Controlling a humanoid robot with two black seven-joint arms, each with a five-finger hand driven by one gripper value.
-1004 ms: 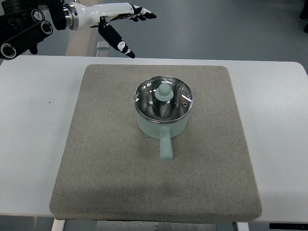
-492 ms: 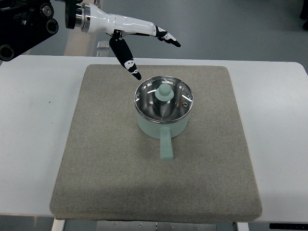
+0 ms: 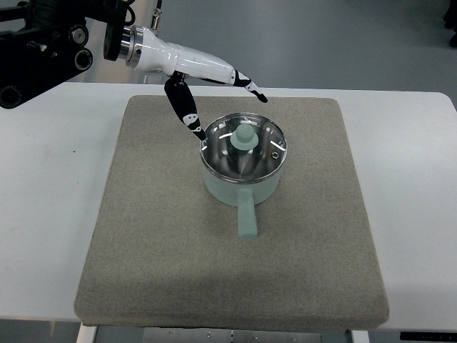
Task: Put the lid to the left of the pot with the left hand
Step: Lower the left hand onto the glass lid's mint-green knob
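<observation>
A mint-green pot [image 3: 241,184] stands in the middle of the grey mat, its handle pointing toward the near edge. A glass lid [image 3: 243,146] with a mint knob [image 3: 243,137] rests on the pot. My left hand [image 3: 225,103] reaches in from the upper left, open, with its fingers [image 3: 250,88] stretched out past the lid's far rim and its thumb [image 3: 186,111] hanging down by the lid's left rim. It holds nothing. The right arm does not show.
The grey felt mat [image 3: 143,236] covers most of the white table [image 3: 43,200]. The left arm's black joints [image 3: 43,50] sit over the table's far left corner.
My left hand has moved right and down toward the pot; its thumb now hangs at the lid's left rim. Pot and lid have not moved.
</observation>
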